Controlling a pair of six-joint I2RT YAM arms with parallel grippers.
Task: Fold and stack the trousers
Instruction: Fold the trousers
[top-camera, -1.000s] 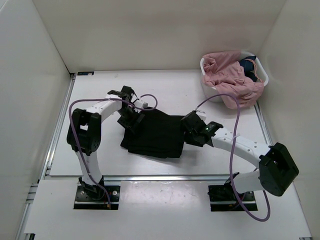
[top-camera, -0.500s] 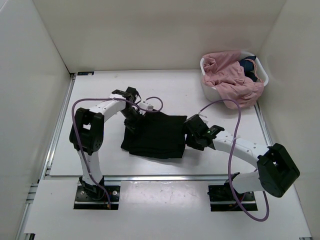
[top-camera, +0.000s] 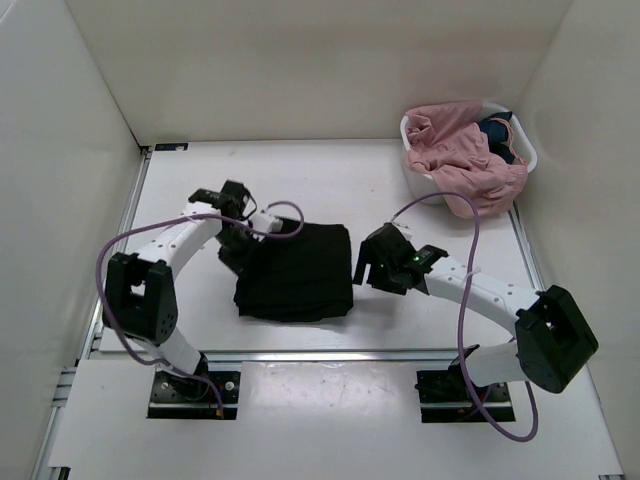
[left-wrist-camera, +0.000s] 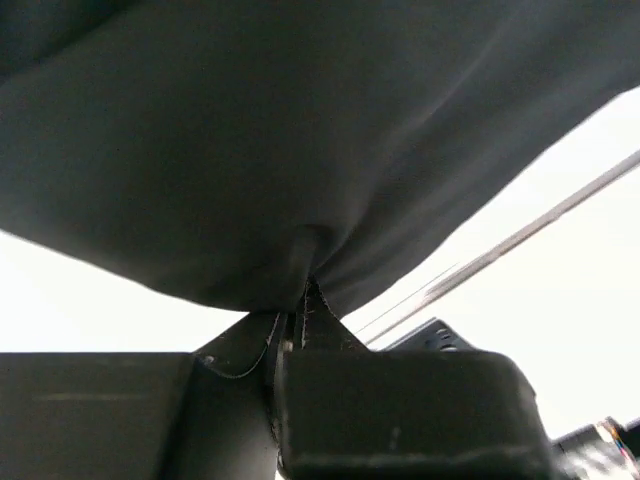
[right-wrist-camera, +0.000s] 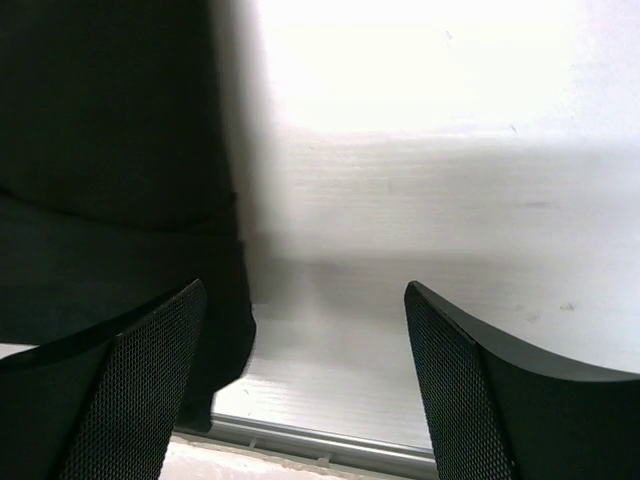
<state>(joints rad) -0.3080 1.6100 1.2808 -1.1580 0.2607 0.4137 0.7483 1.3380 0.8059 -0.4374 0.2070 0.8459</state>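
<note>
Black folded trousers (top-camera: 297, 272) lie on the white table between the two arms. My left gripper (top-camera: 237, 252) sits at their left edge, shut on a pinch of the black cloth (left-wrist-camera: 300, 150), which drapes over the jaws in the left wrist view. My right gripper (top-camera: 366, 262) hovers just off the trousers' right edge, open, with bare table between its fingers (right-wrist-camera: 120, 390). The trousers (right-wrist-camera: 110, 160) fill the left side of the right wrist view.
A white basket (top-camera: 522, 142) at the back right holds pink clothes (top-camera: 462, 160) and something dark blue. White walls enclose the table. A metal rail (top-camera: 330, 352) runs along the table's near edge.
My left gripper has closed on the trousers' left edge and pulled them left and toward me. The right gripper has let the cloth slip away and stands apart from it.
</note>
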